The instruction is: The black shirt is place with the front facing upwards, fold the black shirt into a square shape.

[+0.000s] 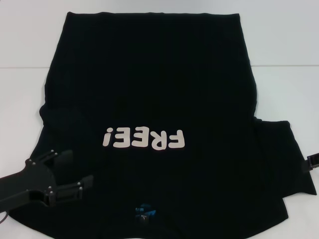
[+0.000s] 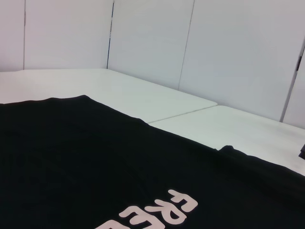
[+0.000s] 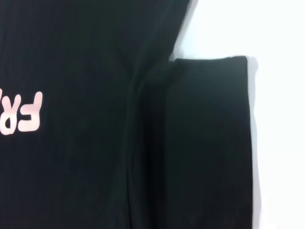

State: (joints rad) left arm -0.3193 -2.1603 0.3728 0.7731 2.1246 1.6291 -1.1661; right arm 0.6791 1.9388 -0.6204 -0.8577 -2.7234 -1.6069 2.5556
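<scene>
Left gripper (image 1: 75,172) sits low at the near left, over the left shoulder/sleeve area of the black shirt (image 1: 149,79). Jaws are spread wide, one finger (image 1: 59,158) farther out, the other finger (image 1: 79,185) nearer the robot, black cloth showing in the gap between them. Nothing is clamped; can't tell if the tips touch the fabric.

Just right of those jaws lies the shirt body, spread flat, front up, on the white counter (image 1: 25,40). Hem is at the far edge, collar at the near edge. The "FREE!" lettering (image 1: 144,139) is right of and slightly beyond the left jaws, reading upside down from the head view. The blue neck label (image 1: 144,211) is right of the jaws, closer to the robot. The left sleeve isn't clearly made out; cloth there runs under the left arm.

Left wrist view: shirt (image 2: 95,162) across the counter (image 2: 157,98), with part of the lettering (image 2: 167,214) low in view, white wall panels (image 2: 152,38) behind.

Farther right, the right sleeve (image 1: 281,154) lies flat, sticking out from the body. Right wrist view shows the same sleeve (image 3: 209,143) with a crease where it meets the body.

Right gripper (image 1: 313,162) is barely in view at the right edge, just beside the sleeve's outer end; how its jaws stand, I cannot tell.
</scene>
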